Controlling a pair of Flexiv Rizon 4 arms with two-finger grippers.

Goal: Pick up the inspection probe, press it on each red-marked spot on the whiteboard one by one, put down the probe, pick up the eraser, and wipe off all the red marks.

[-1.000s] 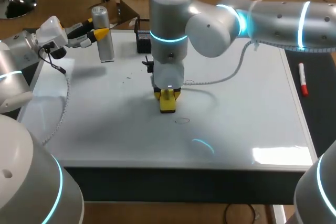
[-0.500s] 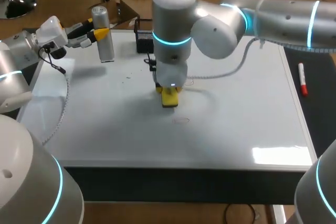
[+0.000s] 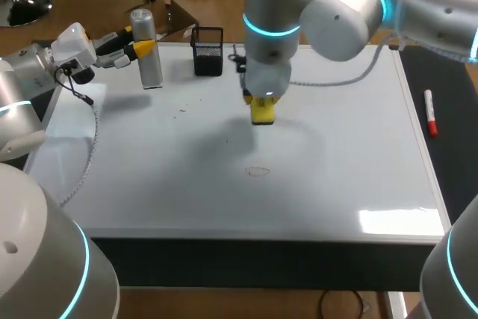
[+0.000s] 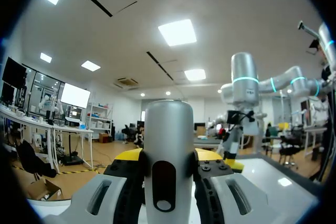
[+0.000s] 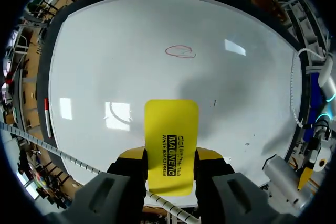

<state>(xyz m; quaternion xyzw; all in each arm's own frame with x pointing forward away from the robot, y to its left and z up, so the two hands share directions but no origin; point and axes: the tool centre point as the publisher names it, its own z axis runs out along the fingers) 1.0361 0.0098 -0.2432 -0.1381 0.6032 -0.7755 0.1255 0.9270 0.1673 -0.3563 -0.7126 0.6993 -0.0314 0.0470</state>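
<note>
1. Whiteboard (image 3: 351,177) covers most of the bench. One red mark (image 3: 258,172), a thin loop, sits near its middle. In the right wrist view the loop (image 5: 179,51) lies ahead of the eraser, with bare board between them.
2. At the far edge stands a black basket (image 3: 208,51), between the two arms' tips. A red marker (image 3: 430,112) lies on the dark strip beside the board's right edge, well apart from everything else.
3. Over to the right claw (image 3: 263,104): it points straight down, fingers clamped from two sides on the yellow eraser (image 3: 263,113). Its own camera shows the eraser (image 5: 171,140) jutting out past the yellow tips (image 5: 171,157), its shadow cast on the board ahead.
4. Now the left claw (image 3: 137,49), at the far left corner: it lies level, fingers closed on the silver inspection probe (image 3: 149,54), which stands upright. Up close, the probe (image 4: 168,129) sits squarely between both tips (image 4: 168,157).
</note>
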